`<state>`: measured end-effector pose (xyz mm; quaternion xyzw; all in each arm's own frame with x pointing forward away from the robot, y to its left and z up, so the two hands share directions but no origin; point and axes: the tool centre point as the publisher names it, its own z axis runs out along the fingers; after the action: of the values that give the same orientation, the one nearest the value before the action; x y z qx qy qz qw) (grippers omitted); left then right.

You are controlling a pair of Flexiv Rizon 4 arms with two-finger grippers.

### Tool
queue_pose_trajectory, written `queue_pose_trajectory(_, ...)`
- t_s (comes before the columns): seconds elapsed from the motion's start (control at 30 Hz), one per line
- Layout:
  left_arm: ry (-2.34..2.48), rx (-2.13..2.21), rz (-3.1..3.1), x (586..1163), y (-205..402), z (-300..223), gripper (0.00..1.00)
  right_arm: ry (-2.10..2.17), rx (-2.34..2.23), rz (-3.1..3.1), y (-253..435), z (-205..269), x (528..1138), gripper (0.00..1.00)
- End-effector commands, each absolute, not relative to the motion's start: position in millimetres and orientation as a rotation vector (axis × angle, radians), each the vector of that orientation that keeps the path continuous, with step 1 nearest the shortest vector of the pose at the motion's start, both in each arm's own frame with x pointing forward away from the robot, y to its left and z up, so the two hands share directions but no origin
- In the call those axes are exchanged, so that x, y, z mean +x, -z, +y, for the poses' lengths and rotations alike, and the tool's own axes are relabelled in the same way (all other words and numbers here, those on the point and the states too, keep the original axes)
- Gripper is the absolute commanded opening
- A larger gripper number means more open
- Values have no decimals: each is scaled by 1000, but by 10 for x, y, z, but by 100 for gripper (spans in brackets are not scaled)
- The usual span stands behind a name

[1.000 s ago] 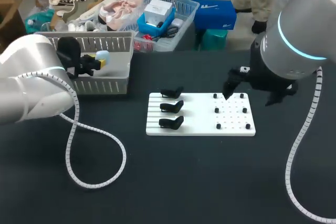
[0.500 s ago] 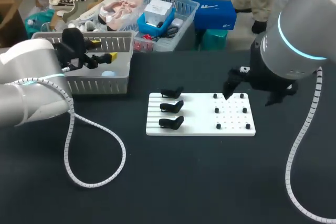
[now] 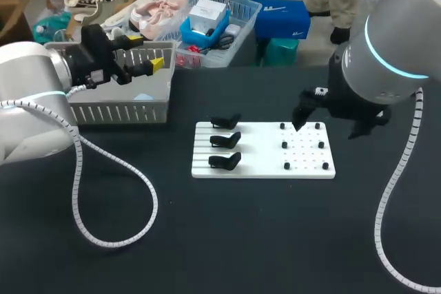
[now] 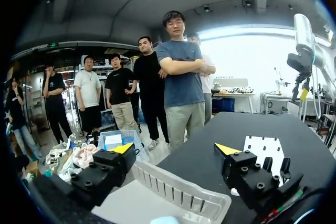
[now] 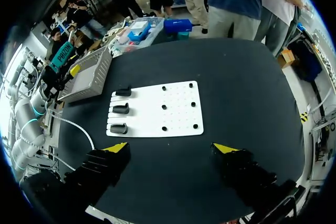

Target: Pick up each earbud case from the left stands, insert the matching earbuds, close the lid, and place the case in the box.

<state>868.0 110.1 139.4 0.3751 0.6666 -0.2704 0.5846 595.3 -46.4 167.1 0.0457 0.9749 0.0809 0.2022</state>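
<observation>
A light blue earbud case (image 3: 143,96) lies inside the grey slatted box (image 3: 117,111) at the table's back left. My left gripper (image 3: 146,60) hangs open and empty above the box's right end. In the left wrist view this gripper (image 4: 174,148) points out over the box rim (image 4: 181,191), with the case (image 4: 164,220) just under it. The white board (image 3: 262,151) holds three bare black stands (image 3: 224,141) on its left side and small black pegs (image 3: 304,146) on its right. My right gripper (image 5: 170,147) is open and empty, high above the board (image 5: 157,109), by its far right corner.
The left arm's white cable (image 3: 110,239) loops over the table's front left. The right arm's cable (image 3: 386,225) hangs at the right edge. Dark bare table (image 3: 262,239) lies in front of the board.
My left gripper opened and let the light blue case fall into the box, then rose and swung right. The right arm has not moved.
</observation>
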Motion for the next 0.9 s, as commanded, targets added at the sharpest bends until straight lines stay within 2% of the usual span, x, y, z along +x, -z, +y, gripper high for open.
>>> queue_pose_trajectory(0.03, 646, 903, 1562, 8260, -1543, 1083, 100, -228, 132, 2712, -1660, -472, 5928, 100)
queue_pose_trajectory(0.47, 750, 1025, 1576, 7734, -1681, 356, 100, -228, 132, 2712, -1660, -472, 5928, 100)
queue_pose_trajectory(0.9, 725, 1066, 1708, 7078, -1481, 53, 100, -228, 132, 2712, -1660, -472, 5928, 100)
